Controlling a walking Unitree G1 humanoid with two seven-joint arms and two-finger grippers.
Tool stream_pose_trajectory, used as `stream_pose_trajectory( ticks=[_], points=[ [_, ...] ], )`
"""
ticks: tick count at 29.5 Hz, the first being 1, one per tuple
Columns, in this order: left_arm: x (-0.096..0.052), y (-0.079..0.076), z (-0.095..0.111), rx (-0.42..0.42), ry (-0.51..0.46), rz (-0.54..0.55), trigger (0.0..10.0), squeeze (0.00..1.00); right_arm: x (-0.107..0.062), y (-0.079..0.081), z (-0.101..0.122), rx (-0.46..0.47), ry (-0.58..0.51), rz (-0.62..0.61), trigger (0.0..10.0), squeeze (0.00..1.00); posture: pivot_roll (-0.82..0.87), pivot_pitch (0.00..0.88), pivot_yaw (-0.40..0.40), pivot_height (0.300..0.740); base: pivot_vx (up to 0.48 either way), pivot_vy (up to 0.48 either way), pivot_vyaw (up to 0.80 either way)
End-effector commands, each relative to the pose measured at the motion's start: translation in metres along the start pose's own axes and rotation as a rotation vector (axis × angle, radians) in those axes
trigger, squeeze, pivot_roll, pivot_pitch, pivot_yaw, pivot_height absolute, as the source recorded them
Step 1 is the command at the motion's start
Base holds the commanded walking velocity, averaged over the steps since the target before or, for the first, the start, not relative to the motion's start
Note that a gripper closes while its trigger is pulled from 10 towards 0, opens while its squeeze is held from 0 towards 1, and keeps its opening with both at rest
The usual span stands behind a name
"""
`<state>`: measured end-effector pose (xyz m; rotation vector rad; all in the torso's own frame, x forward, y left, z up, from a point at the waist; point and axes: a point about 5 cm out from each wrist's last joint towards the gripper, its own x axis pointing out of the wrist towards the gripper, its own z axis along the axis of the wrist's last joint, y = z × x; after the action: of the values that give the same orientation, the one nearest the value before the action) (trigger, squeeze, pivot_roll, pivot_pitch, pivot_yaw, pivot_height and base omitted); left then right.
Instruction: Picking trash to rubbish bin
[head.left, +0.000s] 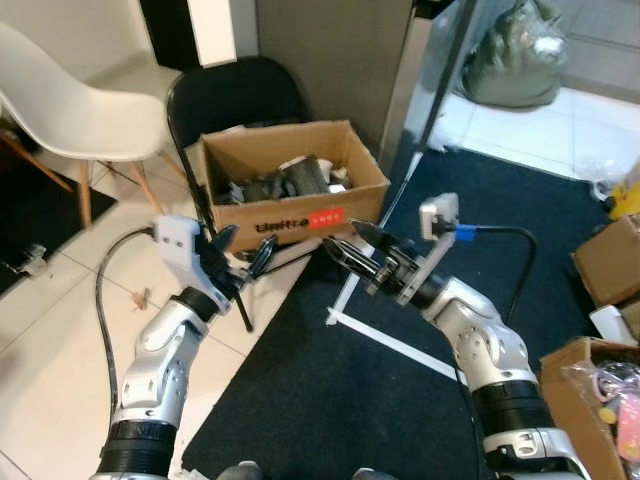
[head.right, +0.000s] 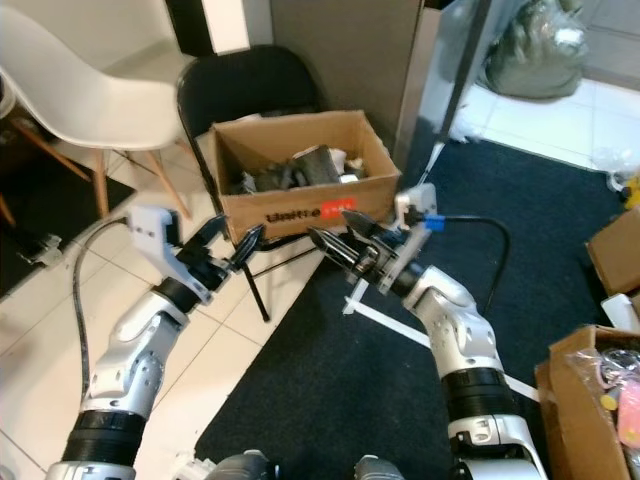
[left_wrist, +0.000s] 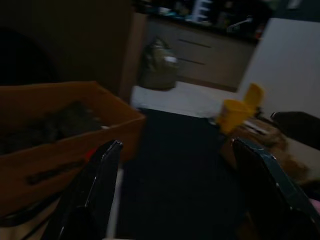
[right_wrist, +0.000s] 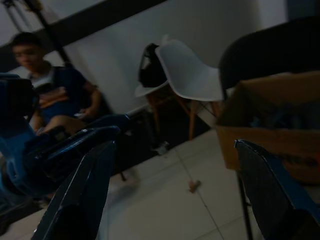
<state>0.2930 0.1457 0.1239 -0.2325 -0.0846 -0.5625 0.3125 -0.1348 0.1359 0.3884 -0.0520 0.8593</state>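
1. Both silver arms are raised in front of the robot, bent at the elbow, forearms angled up and inward toward each other.
2. The left gripper (head.left: 244, 251) has its two black fingers spread apart with nothing between them; a white camera block sits on its wrist.
3. The right gripper (head.left: 349, 243) points toward the left one, its fingers parted and empty, a blue-tipped cable looping back from its wrist.
4. The two grippers' fingertips are near each other, not touching.

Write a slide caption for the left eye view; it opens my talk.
Both open grippers, left and right, raised before a cardboard box on a black chair.
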Motion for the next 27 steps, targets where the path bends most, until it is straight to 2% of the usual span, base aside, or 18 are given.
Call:
stream_pose_trajectory(
  ticks=[1, 27],
  points=[
    [-0.0029, 0.0013, -0.0037, -0.009, 0.01, 0.012, 10.0, 0.0, 0.0009, 0.0015, -0.0014, 0.008, 0.004, 0.003, 10.0, 0.0, 0.03, 0.0, -0.035, 0.74, -0.352, 0.0, 0.0],
    [-0.0029, 0.0015, -0.0039, -0.006, 0.012, 0.01, 10.0, 0.0, 0.0008, 0.0009, -0.0019, 0.006, 0.004, -0.001, 10.0, 0.0, 0.03, 0.0, -0.035, 0.74, -0.361, 0.0, 0.0]
  ],
)
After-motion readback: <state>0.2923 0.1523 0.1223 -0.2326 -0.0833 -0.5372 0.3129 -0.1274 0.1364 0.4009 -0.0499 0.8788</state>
